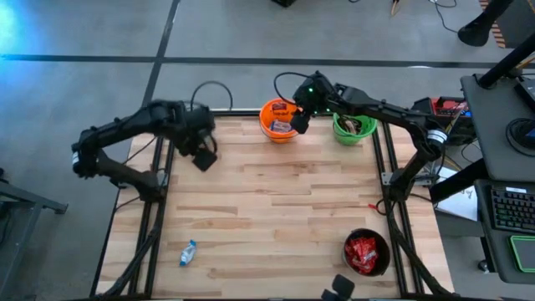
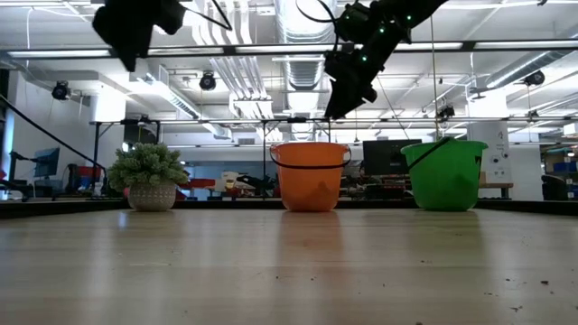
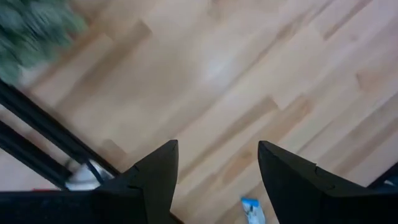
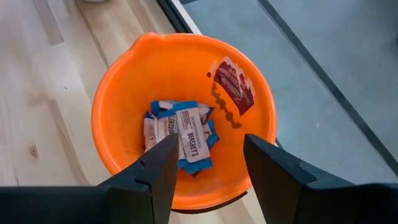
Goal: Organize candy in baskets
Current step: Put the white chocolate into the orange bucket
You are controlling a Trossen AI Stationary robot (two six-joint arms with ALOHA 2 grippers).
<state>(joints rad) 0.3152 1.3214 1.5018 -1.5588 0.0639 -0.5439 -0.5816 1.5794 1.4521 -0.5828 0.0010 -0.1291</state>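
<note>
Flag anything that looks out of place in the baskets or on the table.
A dark red wrapper lies against the inside wall of the orange basket, whose other sweets are blue-and-white bars. One blue-and-white candy lies alone on the table, far from all baskets. The right tool hangs open over the orange basket.

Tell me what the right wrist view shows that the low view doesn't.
Only the right wrist view shows inside the orange basket: blue-and-white bars piled at the bottom, and a dark red wrapper against the inside wall. Only the low view shows the green basket and the potted plant. Both show the orange basket and the open right pincer above it.
</note>
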